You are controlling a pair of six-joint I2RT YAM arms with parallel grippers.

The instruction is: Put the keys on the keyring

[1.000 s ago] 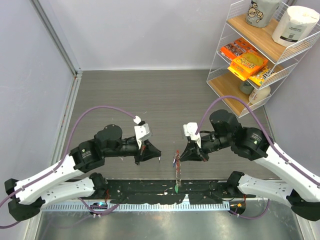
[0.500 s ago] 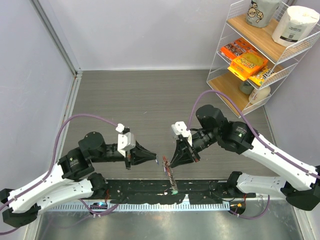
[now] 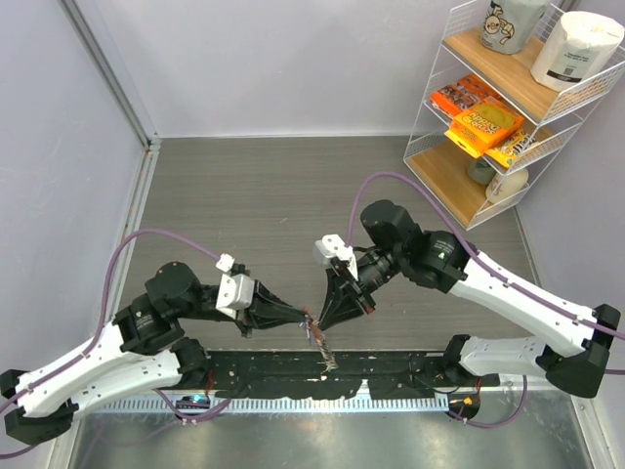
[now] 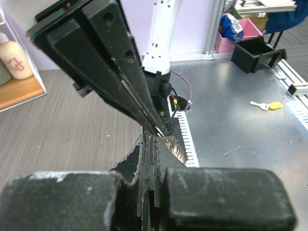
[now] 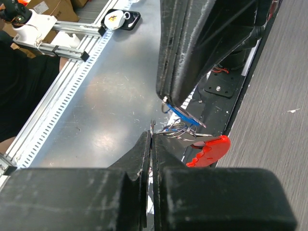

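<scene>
- Your left gripper (image 3: 306, 317) reaches in from 9 o'clock, its jaws pinched narrow on the blue key (image 5: 183, 114), which pokes out at the tip
- Your right gripper (image 3: 321, 318) comes in from 2 o'clock, closed on a thin wire ring of the keyring (image 5: 179, 131)
- Both tips sit just beside each other at 6 o'clock of the surface (image 3: 293, 195), near its front edge
- The red clip (image 5: 210, 149) hangs at 4 o'clock of the rings in the right wrist view
- The chain (image 3: 326, 352) trails toward 5 o'clock from the tips
</scene>
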